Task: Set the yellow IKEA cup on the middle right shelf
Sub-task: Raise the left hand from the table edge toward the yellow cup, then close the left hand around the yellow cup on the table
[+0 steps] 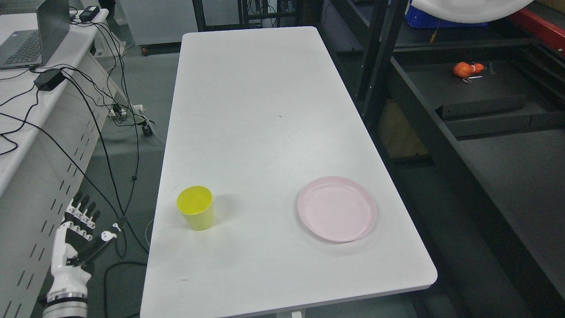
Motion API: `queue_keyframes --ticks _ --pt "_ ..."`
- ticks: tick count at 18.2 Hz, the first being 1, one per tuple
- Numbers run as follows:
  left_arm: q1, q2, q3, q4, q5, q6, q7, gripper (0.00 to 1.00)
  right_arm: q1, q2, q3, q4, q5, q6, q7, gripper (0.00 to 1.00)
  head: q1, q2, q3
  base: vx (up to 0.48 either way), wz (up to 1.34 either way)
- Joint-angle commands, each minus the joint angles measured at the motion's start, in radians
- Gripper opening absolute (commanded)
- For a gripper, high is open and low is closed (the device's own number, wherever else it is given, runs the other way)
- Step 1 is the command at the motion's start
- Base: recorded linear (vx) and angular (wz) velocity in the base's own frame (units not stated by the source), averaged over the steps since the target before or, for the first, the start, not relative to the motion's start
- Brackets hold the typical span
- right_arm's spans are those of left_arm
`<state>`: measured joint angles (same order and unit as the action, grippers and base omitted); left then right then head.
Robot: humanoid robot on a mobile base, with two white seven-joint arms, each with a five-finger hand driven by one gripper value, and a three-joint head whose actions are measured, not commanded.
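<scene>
A long white tabletop (265,132) with rounded corners runs away from the camera in the head view, in a workshop room with a grey floor. On its near part a yellow cup (195,213) stands upright with the mouth open to the top, close to the left edge. A pink plate (337,208) lies flat to the right of it, well apart from the cup, near the right edge.

The left hand (78,236) shows at the lower left, outside the tabletop and lower than its edge, beside the left side of it. The white and black fingers (84,211) point up and are spread and relaxed, the thumb stands out to the right, and the hand holds nothing. It is well apart from the cup. The wrist is cut off by the bottom edge of the picture.

At the left stands a white desk (26,145) with a laptop (35,37), partly cut off by the picture's edge, and many black cables (101,132) hang from it to the floor. At the right is a dark metal shelf unit (441,132); on one of its boards lies a small orange object (467,69), too small to say what it is. How many levels the shelf has I cannot tell, because the picture cuts it off.
</scene>
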<state>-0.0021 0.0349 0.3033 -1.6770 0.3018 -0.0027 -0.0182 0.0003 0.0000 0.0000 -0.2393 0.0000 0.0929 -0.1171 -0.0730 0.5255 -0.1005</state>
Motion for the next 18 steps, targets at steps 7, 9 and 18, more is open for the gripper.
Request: queue_keyframes --ticks 7,9,18 --pt "-0.113 0.005 -0.174 0.095 0.026 0.013 -0.123 0.99 0.014 -0.017 0.017 0.000 -0.025 0.001 0.001 0.99 0.0000 0.000 0.000 0.000 0.00" --pt "-0.111 0.005 -0.252 0.095 0.026 0.013 -0.135 0.99 0.014 -0.017 0.018 0.000 -0.025 0.001 0.001 0.99 0.0000 0.000 0.000 0.000 0.00" --pt "-0.150 0.003 -0.328 0.141 -0.043 0.020 -0.152 0.99 0.014 -0.017 0.017 0.000 -0.025 0.001 0.001 0.99 0.0000 0.000 0.000 0.000 0.00"
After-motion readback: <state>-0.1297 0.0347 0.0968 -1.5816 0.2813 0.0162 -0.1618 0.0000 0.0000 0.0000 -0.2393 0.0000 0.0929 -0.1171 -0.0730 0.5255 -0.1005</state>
